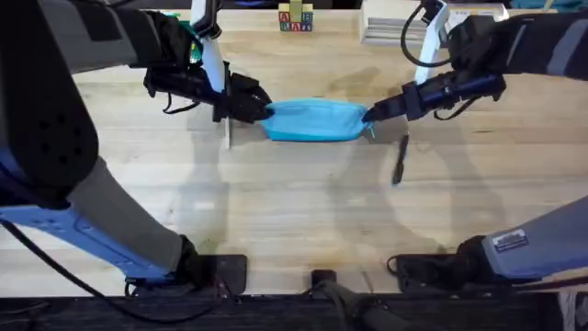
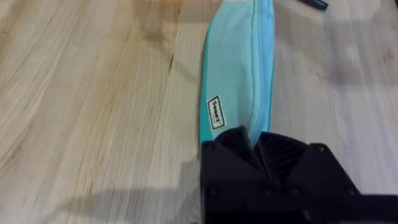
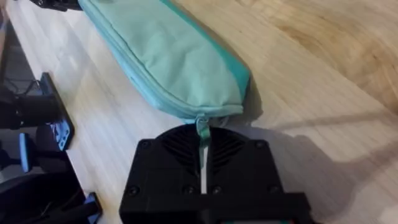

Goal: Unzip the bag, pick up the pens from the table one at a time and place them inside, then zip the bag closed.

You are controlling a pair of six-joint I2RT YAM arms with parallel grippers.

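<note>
Left gripper [image 1: 262,111] and right gripper [image 1: 372,114] clamp the bag's [image 1: 315,120] ends; one pen [image 1: 401,160] lies nearby

At the table's far edge stands a small stack of toy letter blocks [image 1: 295,17], red, yellow, green and blue, upright near the middle. To their right lies a pale, flat stack of what look like boards or books [image 1: 390,26], resting on the far edge, well apart from the blocks. A green object [image 1: 195,48] shows at the far left, partly hidden; its nature cannot be told.
</note>
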